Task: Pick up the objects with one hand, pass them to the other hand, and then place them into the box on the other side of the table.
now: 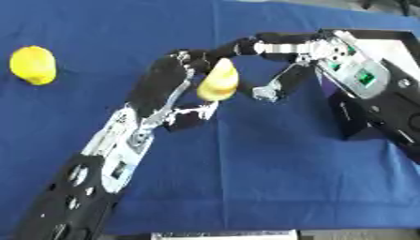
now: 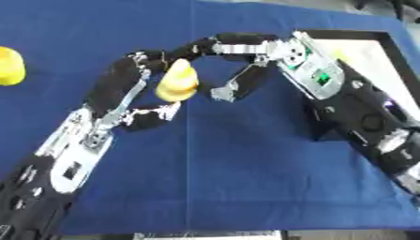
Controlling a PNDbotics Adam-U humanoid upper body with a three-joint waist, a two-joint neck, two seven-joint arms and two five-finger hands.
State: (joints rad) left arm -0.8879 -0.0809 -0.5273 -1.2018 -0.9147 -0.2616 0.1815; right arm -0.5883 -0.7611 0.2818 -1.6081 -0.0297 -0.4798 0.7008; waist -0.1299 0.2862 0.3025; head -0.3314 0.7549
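My left hand (image 1: 168, 82) is up over mid-bench, fingers curled round a yellow fruit (image 1: 218, 80), thumb side below it near the lower end. Fruit looks like a lemon or a small pear shape, can't tell which. It's off the bench, held in the air between both hands.

Long axis of the held fruit runs roughly upright in the views, tilted slightly: narrow tip points to the far edge of the bench, fat end points back toward me.

My right hand (image 2: 246, 63) reaches in from the right. Its upper fingers (image 2: 209, 47) stretch over the top of the fruit and meet my left hand's fingertips near the tip. Its thumb (image 2: 226, 91) hangs just beside the fruit's right side. Can't tell if the thumb touches. Fingers are only lightly bent, not wrapped round the fruit, so I'd call that hand wide, bracketing the fruit rather than holding it.

Count, yellow fruits: two. One in my left hand, second yellow fruit (image 1: 33, 64) lying on the blue cloth (image 1: 271, 178) at the far left, well apart from both hands. Its axis I can't read; it shows as a rounded blob.

Count, boxes: one. Black-rimmed box (image 2: 392, 47) with a pale inside sits at the right edge of the bench, behind my right forearm. Part of it is hidden by the arm.

Bench is covered by the blue cloth.
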